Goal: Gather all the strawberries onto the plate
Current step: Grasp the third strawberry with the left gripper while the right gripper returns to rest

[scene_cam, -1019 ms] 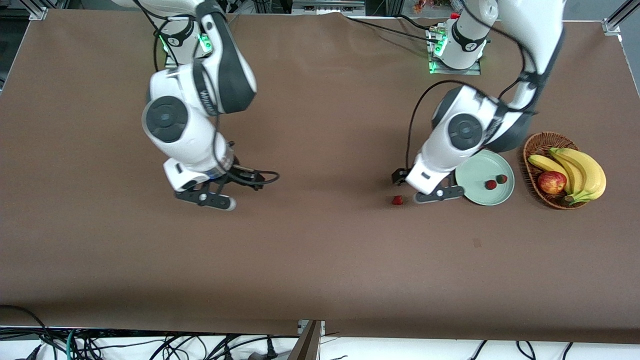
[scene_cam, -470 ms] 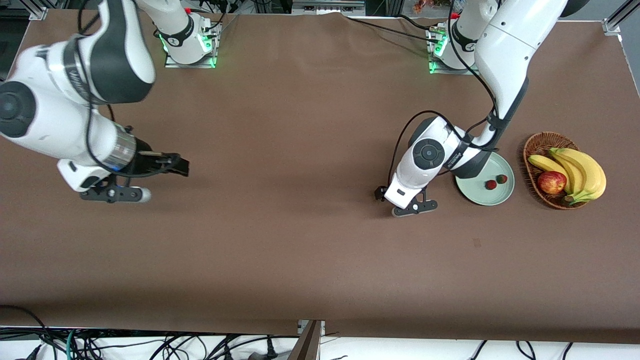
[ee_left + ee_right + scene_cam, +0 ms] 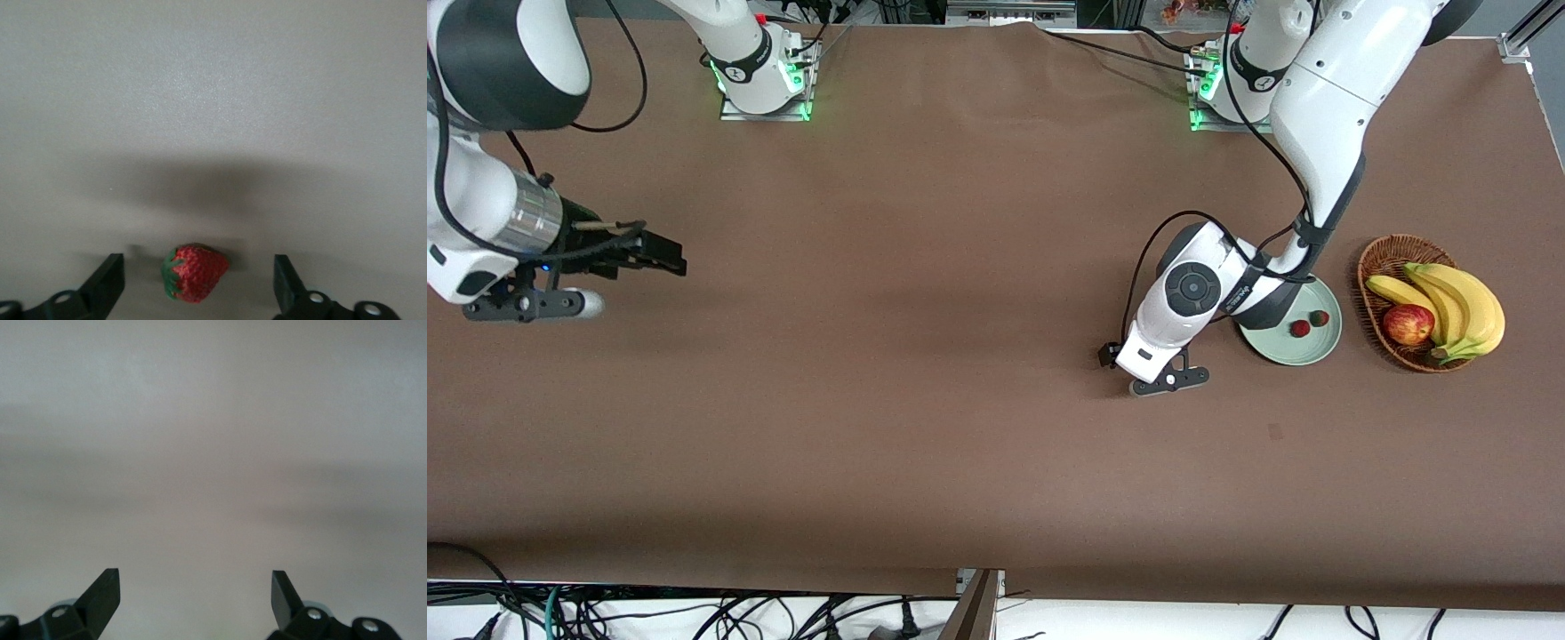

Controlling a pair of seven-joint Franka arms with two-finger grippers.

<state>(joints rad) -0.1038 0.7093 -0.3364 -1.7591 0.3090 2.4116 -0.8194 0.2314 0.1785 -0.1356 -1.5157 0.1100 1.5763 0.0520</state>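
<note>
While the left arm's gripper (image 3: 1168, 380) has come down low over the brown bench (image 3: 925, 462), it has shifted only slightly from half a second ago, when it already covered the spot where a second ago a loose berry lay in the open beside the plate. Its jaws stand released, and the left wrist view shows that small red strawberry with a green leafy top (image 3: 194, 273) lying on the bench between the two dark fingertips (image 3: 109, 280), touching neither. From the front the arm hides this berry. Just beside the gripper, toward the left arm's end of the bench, sits the round pale mint-green plate (image 3: 1319, 354), unmoved, with the other two tiny red strawberries (image 3: 1301, 328) resting on it close together, as they did in both earlier frames. Next along is the brown wicker basket (image 3: 1373, 261), holding yellow bananas (image 3: 1463, 302) and a red apple (image 3: 1408, 324), all unchanged. Toward the right arm's end of the bench, well apart from everything, the right arm's gripper (image 3: 639, 266) has swung farther outward since half a second ago and now hangs over bare bench, jaws released with nothing between them (image 3: 193, 600).
</note>
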